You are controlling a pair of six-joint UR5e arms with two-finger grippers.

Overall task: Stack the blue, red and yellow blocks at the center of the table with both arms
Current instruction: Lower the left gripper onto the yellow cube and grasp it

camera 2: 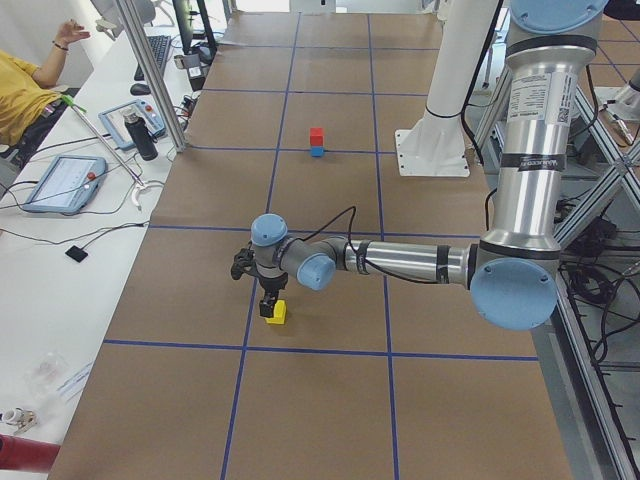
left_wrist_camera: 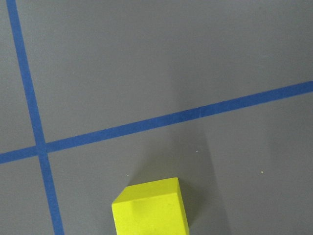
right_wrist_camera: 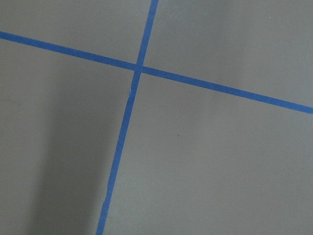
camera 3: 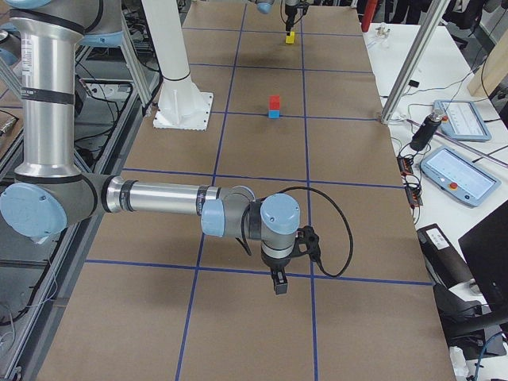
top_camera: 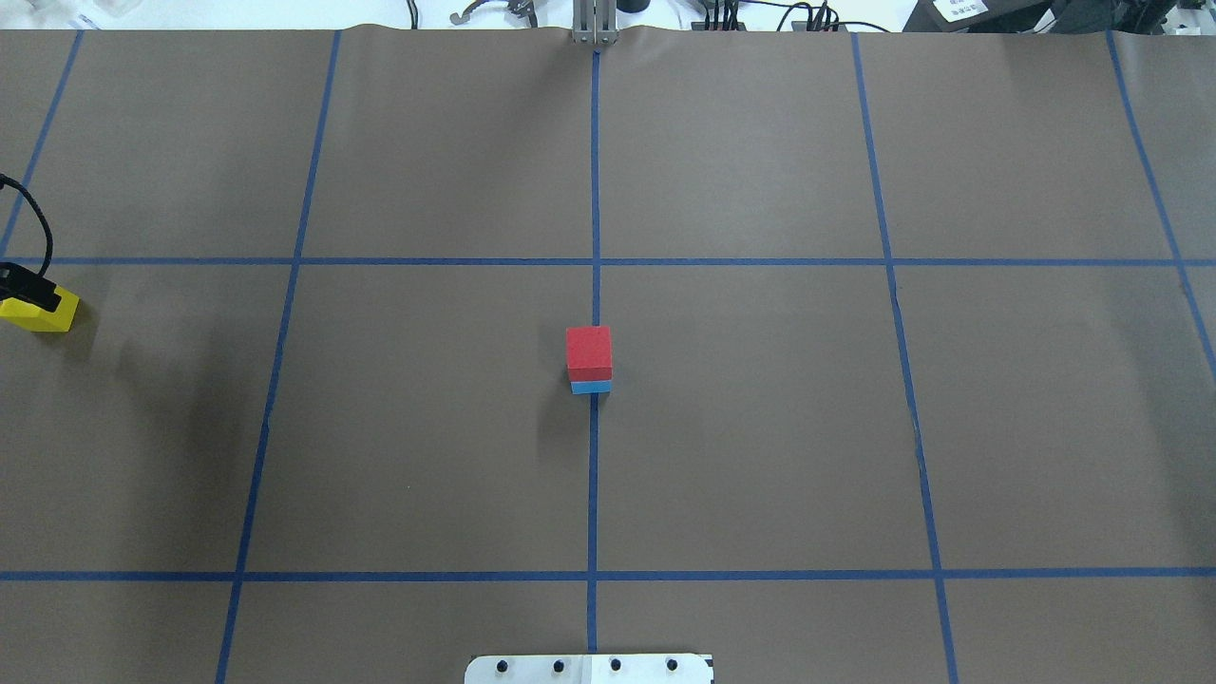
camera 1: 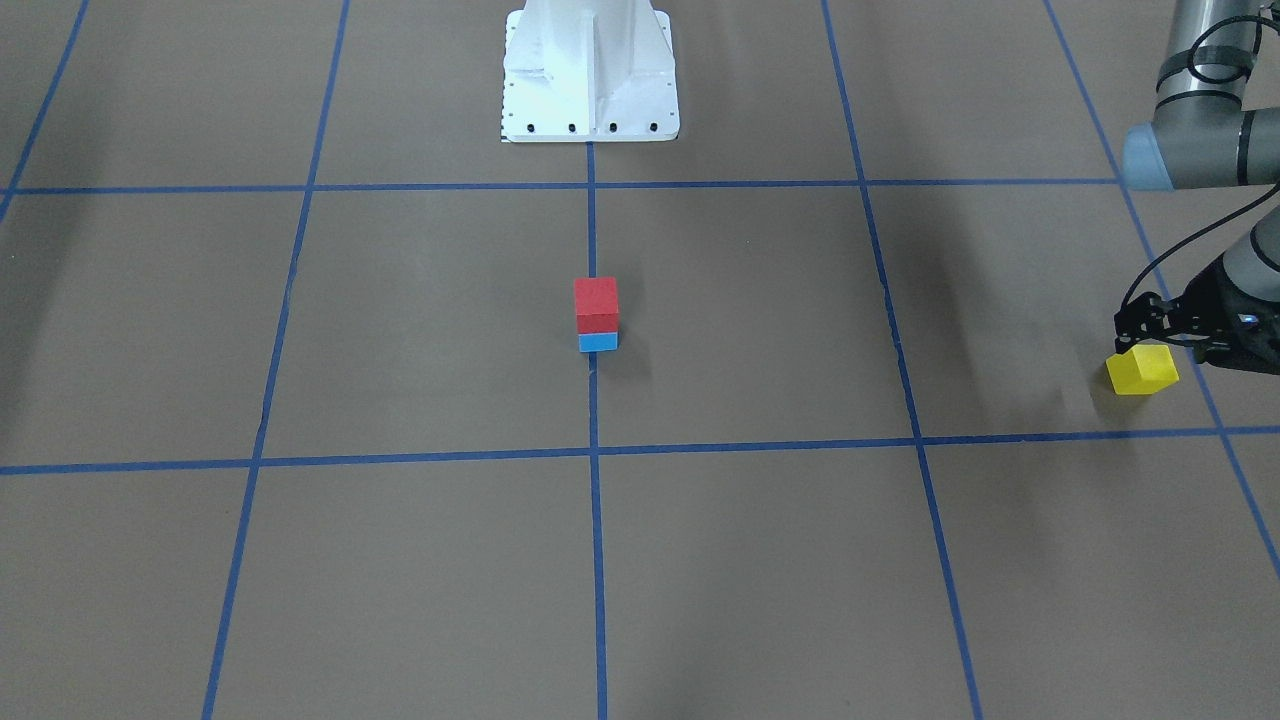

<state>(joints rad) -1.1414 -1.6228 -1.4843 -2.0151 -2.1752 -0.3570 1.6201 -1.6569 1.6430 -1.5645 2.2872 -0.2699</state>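
A red block [camera 1: 596, 304] sits on a blue block [camera 1: 598, 342] on the center line of the table; the pair also shows in the overhead view [top_camera: 589, 350]. A yellow block [camera 1: 1142, 369] is at the table's far left end, low at the table surface. My left gripper [camera 1: 1155, 342] hovers above it and is open. The yellow block also shows in the overhead view [top_camera: 43, 313] and at the bottom of the left wrist view [left_wrist_camera: 150, 208]. My right gripper [camera 3: 278, 284] hovers over bare table at the right end; I cannot tell if it is open or shut.
The white robot base [camera 1: 590, 75] stands at the table's near edge. Blue tape lines [top_camera: 595, 285] divide the brown table cover into squares. Tablets and cables lie on the white bench [camera 2: 60, 180] beyond the table's far edge. An operator [camera 2: 25, 85] sits there.
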